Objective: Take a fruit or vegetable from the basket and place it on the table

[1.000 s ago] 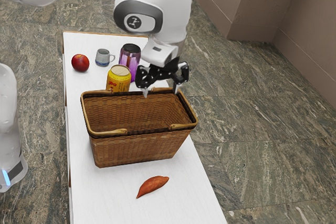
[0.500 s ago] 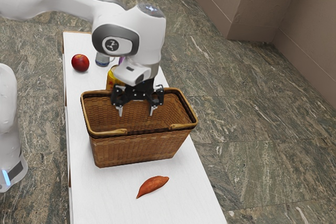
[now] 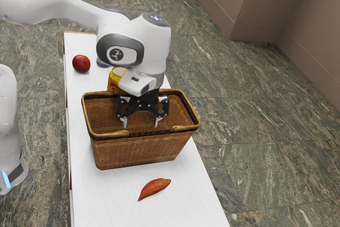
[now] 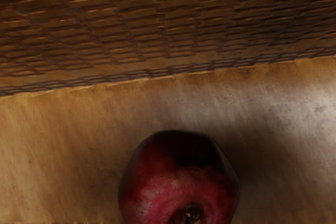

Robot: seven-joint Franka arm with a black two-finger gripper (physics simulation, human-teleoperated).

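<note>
Gripper: ours points down inside the mouth of the basket, its two fingers standing wide apart with nothing held between them.
Pomegranate: the fruit for us lies on the basket's floor, dark red, its crown end facing our wrist camera; a woven inner wall rises near it.
Basket: brown wicker, upright on the white table, with its walls standing all around our fingers. These walls and the rim are what we have to keep clear of.
Handles: folded down, with pieces lying along the rim on the side nearer the exterior camera.
Sweet potato: orange-red and tapered, lying on the table outside the basket, on the side nearer the exterior camera.
Yellow can: on the table just beyond the basket, partly hidden by our hand.
Red round fruit: farther along the table, near its edge on the exterior view's left.
Blue-grey cup: beside that fruit, mostly covered by our arm.
White upright body: beside the table, at the exterior view's left edge, with a blue light low on it.
</note>
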